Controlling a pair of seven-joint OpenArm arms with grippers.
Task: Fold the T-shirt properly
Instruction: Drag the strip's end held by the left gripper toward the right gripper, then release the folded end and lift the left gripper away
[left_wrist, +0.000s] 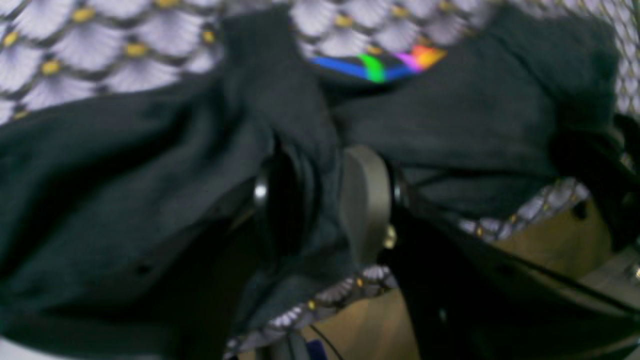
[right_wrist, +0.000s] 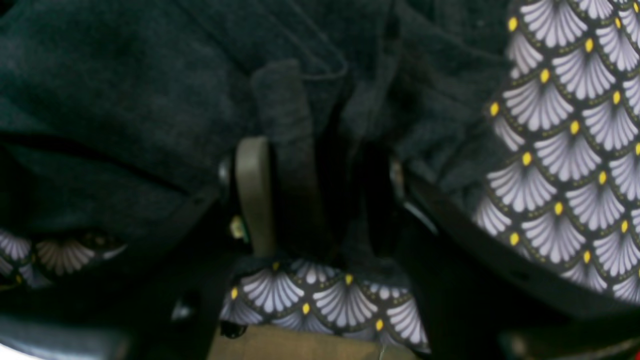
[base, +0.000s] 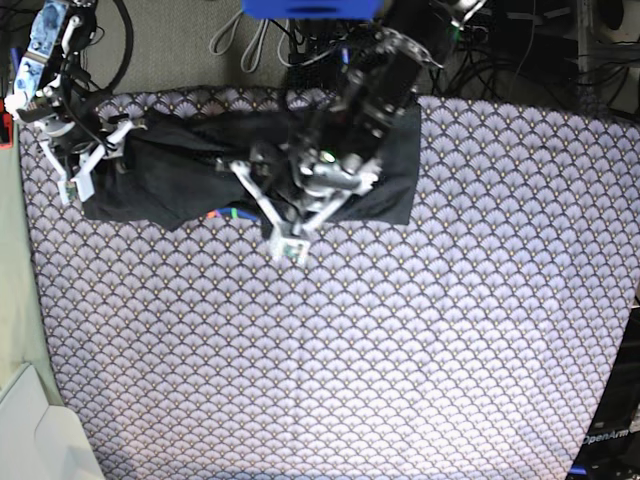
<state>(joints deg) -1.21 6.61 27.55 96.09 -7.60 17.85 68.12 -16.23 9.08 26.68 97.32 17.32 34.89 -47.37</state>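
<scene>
here we see the dark charcoal t-shirt (base: 385, 160) lying bunched on the scallop-patterned cloth (base: 330, 350); our left fingers (left_wrist: 322, 205) and right fingers (right_wrist: 320, 200) both stand apart, with dark fabric between each pair.

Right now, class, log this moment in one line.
T-shirt: bunched, unfolded | left gripper: at fabric | right gripper: at fabric

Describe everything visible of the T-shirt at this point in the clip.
The T-shirt is dark charcoal, soft-looking fabric with visible seams, lying bunched and creased across the scallop-patterned cloth. A strip of rainbow-coloured print shows near its middle. Folds stand between the fingers of both tools; whether either grips firmly is unclear.
</scene>
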